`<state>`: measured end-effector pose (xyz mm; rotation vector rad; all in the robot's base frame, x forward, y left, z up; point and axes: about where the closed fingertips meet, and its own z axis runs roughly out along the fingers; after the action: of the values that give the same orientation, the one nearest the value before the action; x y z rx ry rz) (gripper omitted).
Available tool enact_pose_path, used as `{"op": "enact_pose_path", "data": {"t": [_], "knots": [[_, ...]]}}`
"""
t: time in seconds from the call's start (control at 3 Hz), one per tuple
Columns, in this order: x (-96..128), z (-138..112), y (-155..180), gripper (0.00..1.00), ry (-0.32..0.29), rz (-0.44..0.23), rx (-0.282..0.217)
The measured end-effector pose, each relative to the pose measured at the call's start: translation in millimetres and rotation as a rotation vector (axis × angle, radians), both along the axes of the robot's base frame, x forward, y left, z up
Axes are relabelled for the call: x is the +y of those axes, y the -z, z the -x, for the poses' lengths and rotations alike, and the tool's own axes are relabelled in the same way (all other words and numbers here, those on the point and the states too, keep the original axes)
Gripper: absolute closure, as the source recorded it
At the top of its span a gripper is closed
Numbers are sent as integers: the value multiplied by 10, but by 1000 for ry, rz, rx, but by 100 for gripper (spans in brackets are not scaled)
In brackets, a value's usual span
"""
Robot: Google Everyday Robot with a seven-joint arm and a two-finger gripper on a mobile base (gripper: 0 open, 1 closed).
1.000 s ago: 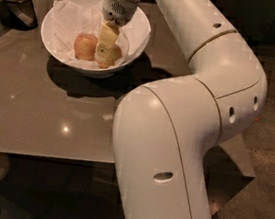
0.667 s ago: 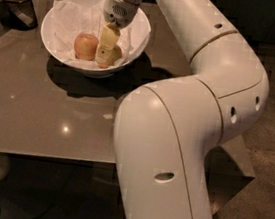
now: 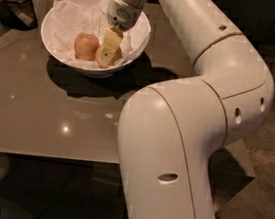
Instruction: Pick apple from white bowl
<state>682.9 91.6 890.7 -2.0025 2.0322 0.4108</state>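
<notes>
The white bowl [image 3: 138,26], lined with crumpled white paper, stands at the far left of the brown table. A pink-red apple [image 3: 86,46] lies in it on the left. My gripper [image 3: 108,53] reaches down into the bowl just right of that apple. It covers a second apple [image 3: 116,55], of which only a sliver of skin shows beside the gripper. I cannot tell whether the gripper touches or holds it.
A small dark cup [image 3: 19,8] stands at the table's far left corner, left of the bowl. My large white arm [image 3: 184,138] fills the right half of the view and hides the table's right side. The table's front edge [image 3: 41,153] runs across the lower left.
The gripper stays low in the bowl over the hidden apple, with almost no shift. The pink-red apple has not moved.
</notes>
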Motion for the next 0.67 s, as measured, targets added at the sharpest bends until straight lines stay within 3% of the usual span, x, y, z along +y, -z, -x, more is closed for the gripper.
{"op": "enact_pose_path", "data": {"t": [0.67], "knots": [[-65, -53, 134, 28, -4, -3, 18]]}}
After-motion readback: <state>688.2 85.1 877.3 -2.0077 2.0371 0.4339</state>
